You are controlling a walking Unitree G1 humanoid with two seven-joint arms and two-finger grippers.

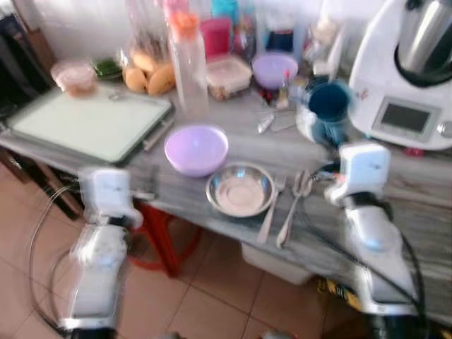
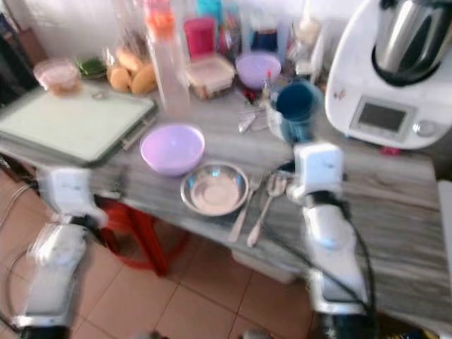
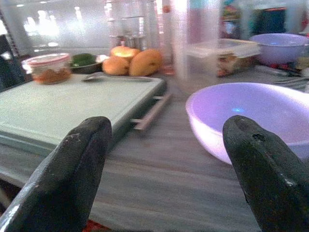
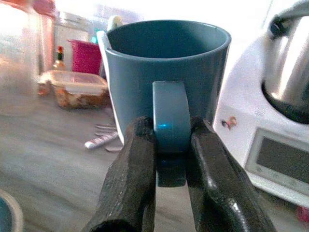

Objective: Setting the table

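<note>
Place setting partly laid at the table's (image 1: 424, 233) near edge: a steel bowl (image 1: 241, 189) sits there, appearing empty, with a fork (image 1: 269, 212) and spoon (image 1: 292, 209) lying just beside it on its right. A lilac bowl (image 1: 195, 149) stands just behind the steel bowl, also empty as far as can be seen.

The cup is in hand. The right gripper (image 4: 169, 145) has its two black fingers clenched on the handle of a blue mug (image 4: 166, 72), upright, held above the table behind the cutlery and in front of the white kitchen appliance (image 1: 406, 70). Nothing can be made out inside the mug. Judged outstanding: the mug is not yet set down by the place setting.

The left gripper (image 3: 164, 169) is spread wide and holds nothing; it sits at the near edge, between the pale cutting board (image 1: 88, 123) and the lilac bowl.

Along the far edge: a second lilac bowl (image 1: 275, 70), contents hidden; a lidded clear box (image 1: 227, 74) holding brownish food; a small tub (image 1: 74, 74) at the board's far corner with reddish-brown contents.
</note>
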